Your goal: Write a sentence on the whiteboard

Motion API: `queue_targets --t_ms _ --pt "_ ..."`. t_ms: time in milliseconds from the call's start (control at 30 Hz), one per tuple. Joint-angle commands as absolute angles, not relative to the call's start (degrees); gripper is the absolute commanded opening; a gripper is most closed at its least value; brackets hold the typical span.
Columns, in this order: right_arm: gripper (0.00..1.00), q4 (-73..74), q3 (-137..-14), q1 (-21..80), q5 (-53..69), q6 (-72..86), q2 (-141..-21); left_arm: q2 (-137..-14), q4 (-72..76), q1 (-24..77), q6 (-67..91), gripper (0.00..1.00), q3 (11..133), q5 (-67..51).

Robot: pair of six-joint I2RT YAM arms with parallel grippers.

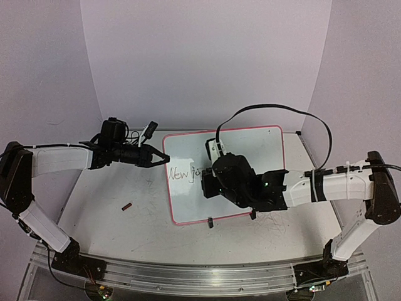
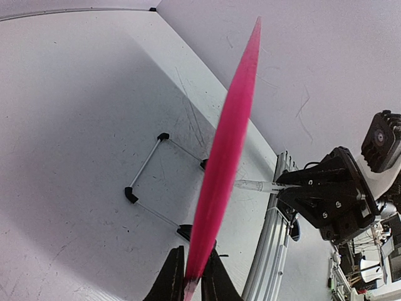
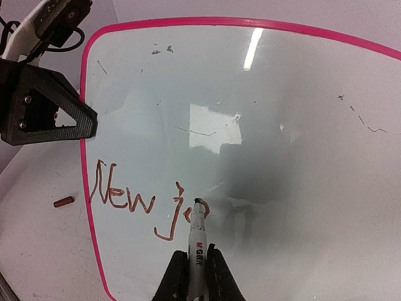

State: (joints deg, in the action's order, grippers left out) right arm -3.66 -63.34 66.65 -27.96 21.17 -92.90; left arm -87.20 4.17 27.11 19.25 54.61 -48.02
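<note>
Where slim marker (image 3: 197, 235) touches, glossy round-cornered whiteboard (image 3: 301, 125) bears sentence (image 3: 125, 195).

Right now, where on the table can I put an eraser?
Bare: the table between the whiteboard's near edge and the rail, and around the red cap. Crowded: the whiteboard's left side, where the left gripper pinches its rim and the right gripper holds the marker.
</note>
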Motion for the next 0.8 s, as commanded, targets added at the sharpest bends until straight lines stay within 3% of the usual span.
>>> queue_targets --t_ms 0,400,600,767 --pt "0.0 -4.8 -62.6 66.3 -27.2 22.2 -93.4 -86.5 5.0 27.9 18.9 0.09 54.9 -49.6" --pt "0.0 -3.6 -62.0 66.5 -25.8 23.7 -92.2 -86.7 5.1 27.9 18.9 0.09 54.9 -49.6" --pt "0.0 -8.5 -58.3 65.7 -24.8 22.0 -83.3 -86.7 5.0 27.9 18.9 0.09 54.9 -49.5" --pt "0.0 -8.0 -58.7 65.6 -25.7 20.9 -85.6 -86.7 5.0 27.9 18.9 0.1 54.8 -49.5"
